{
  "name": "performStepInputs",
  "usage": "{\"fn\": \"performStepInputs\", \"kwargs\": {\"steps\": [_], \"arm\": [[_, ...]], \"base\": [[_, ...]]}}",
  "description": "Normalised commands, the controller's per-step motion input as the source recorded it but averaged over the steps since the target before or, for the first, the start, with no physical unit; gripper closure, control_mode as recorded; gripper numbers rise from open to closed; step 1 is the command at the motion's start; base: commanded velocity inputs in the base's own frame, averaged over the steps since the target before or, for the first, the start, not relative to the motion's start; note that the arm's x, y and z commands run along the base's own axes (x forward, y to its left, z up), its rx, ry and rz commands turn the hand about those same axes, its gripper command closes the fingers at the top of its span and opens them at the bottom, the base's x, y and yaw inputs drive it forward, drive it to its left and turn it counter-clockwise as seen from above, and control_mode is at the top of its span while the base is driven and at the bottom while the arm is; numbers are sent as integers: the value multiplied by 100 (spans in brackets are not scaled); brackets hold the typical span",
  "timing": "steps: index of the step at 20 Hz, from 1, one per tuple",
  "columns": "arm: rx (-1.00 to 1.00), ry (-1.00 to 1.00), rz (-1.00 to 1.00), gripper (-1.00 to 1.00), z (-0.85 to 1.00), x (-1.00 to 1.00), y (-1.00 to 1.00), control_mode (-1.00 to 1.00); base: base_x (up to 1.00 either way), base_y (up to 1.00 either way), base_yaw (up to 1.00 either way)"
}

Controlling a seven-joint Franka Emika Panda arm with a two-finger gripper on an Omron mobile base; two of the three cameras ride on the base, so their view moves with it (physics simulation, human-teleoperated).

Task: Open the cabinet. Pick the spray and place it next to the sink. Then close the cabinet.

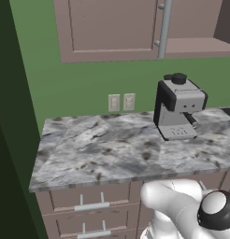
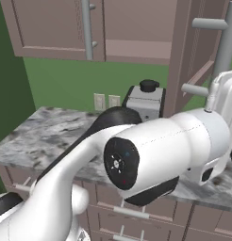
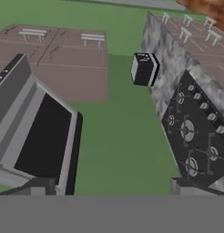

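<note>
A: Counter (image 1: 112, 149) first?

B: Grey marbled stone, spanning the middle of the left base view. Carries a grey and black coffee machine (image 1: 180, 109) right of centre, near the back edge. Sits over mauve-brown drawers (image 1: 89, 203) with small pale handles along the lower edge of the frame.

A: And the room behind?

B: Flat green wall (image 1: 79, 84), with two pale outlets (image 1: 121, 101) side by side just left of the coffee machine. Goes darker green down the left edge.

A: Where is the cabinet (image 1: 112, 28)?

B: Hangs along the top of the frame, directly above the counter. Same mauve-brown as the drawers, with recessed panels. Shows one door flat and shut, with a long grey bar handle (image 1: 164, 28) running vertically at its right side.

A: Other door?

B: Stands open in the right base view, right of centre: open door (image 2: 184, 52) edge-on, jutting out from the cabinet front, with a thick grey bar (image 2: 226, 37) at the upper right.

A: Gripper (image 3: 111, 187)?

B: Wide apart, holding nothing. Dark fingertips (image 3: 38, 185) at the bottom corners of the hand view, facing green wall, with a black cooktop (image 3: 196, 136) at right.
</note>
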Motion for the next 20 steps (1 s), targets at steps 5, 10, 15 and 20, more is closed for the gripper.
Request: {"fn": "performStepInputs", "kwargs": {"steps": [5, 10, 15, 20], "arm": [[0, 0, 12, -100, 0, 13, -7, -100], [0, 1, 9, -100, 0, 16, -4, -100], [0, 5, 11, -100, 0, 19, -3, -100], [0, 6, 11, -100, 0, 27, -2, -100]], "base": [[0, 0, 0], [0, 0, 0], [0, 0, 0], [0, 0, 0]]}}
